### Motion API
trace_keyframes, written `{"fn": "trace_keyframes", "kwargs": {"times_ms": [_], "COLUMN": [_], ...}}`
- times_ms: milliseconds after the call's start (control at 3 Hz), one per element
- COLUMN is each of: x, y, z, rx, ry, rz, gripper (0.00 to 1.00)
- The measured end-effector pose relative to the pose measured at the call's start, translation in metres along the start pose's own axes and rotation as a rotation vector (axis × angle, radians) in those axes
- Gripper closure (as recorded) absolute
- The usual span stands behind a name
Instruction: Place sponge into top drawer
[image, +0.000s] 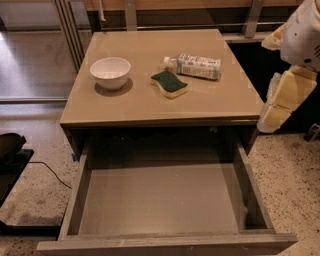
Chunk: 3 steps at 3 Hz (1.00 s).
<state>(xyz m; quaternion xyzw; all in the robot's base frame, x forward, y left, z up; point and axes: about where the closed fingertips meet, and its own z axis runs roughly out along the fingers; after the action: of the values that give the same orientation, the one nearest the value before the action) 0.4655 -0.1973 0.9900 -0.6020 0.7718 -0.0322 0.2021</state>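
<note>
The sponge (170, 83), dark green on top over pale yellow foam, lies flat on the tan table top (150, 107), right of centre. The top drawer (160, 200) is pulled fully out below the table's front edge, and its grey bottom is bare. My gripper (274, 119) hangs at the right edge of the view, just off the table's right side and level with its middle. It is well to the right of the sponge and holds nothing that I can see.
A white bowl (110, 73) stands on the table's left half. A small plastic bottle (197, 66) lies on its side just behind and right of the sponge. Speckled floor surrounds the table, with a black base and cable (15, 160) at the left.
</note>
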Motion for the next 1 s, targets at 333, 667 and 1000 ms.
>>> {"fn": "trace_keyframes", "kwargs": {"times_ms": [333, 667, 1000], "x": [-0.0217, -0.0290, -0.0301], "y": [-0.0420, -0.0483, -0.0486], "z": [0.0114, 0.0067, 0.0104], "rx": [0.012, 0.028, 0.029], "ry": [-0.031, -0.048, -0.076], "rz": [0.046, 0.043, 0.047], "gripper": [0.00, 0.00, 0.00]}}
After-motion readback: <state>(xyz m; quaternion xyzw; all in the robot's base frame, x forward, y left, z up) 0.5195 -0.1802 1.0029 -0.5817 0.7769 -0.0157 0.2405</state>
